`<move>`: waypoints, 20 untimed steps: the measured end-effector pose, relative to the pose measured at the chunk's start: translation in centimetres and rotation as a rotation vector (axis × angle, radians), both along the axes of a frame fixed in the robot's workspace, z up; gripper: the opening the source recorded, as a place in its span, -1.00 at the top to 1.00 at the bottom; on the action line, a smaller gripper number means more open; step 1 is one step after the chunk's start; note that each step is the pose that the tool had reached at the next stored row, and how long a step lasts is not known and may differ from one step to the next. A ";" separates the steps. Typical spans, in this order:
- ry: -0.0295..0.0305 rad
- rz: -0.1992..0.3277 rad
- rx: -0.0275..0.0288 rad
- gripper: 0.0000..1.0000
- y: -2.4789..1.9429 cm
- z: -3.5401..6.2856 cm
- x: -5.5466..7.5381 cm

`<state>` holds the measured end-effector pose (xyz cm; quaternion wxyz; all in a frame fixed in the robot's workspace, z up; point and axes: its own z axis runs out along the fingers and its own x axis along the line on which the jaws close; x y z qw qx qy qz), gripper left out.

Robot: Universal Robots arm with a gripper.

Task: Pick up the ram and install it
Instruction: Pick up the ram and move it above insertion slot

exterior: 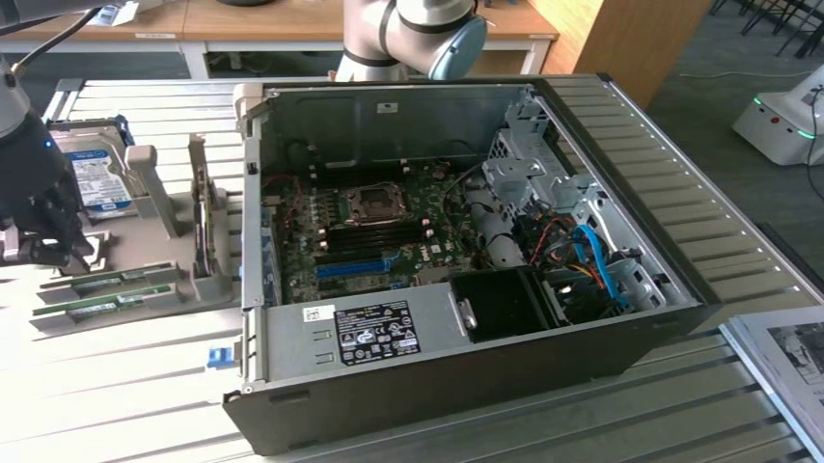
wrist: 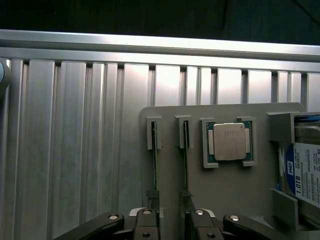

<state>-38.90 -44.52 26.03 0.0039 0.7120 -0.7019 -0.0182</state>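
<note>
Exterior view, nine o'clock of the computer case [exterior: 477, 289]: the claw [wrist: 172, 225], spread and empty, hovers over the grey holder [wrist: 225, 190] where the ram [wrist: 186, 160] stands on edge, judged light, stiff, probably fragile, best pinched across its flat faces near mid-length.

arm [exterior: 419, 29]: joint at 12 o'clock, exterior view | gripper [exterior: 54, 253]: at 9 o'clock, pointing down | jaws: parted

Bright glare streaks the ribbed metal table [wrist: 75, 150].
</note>
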 end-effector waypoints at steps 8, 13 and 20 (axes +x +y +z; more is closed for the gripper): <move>0.0000 0.000 0.0000 0.40 0.00 -0.21 0.0; 0.0000 0.000 0.0001 0.40 0.00 -0.64 0.0; 0.0001 0.000 0.0001 0.40 -0.01 -1.40 0.0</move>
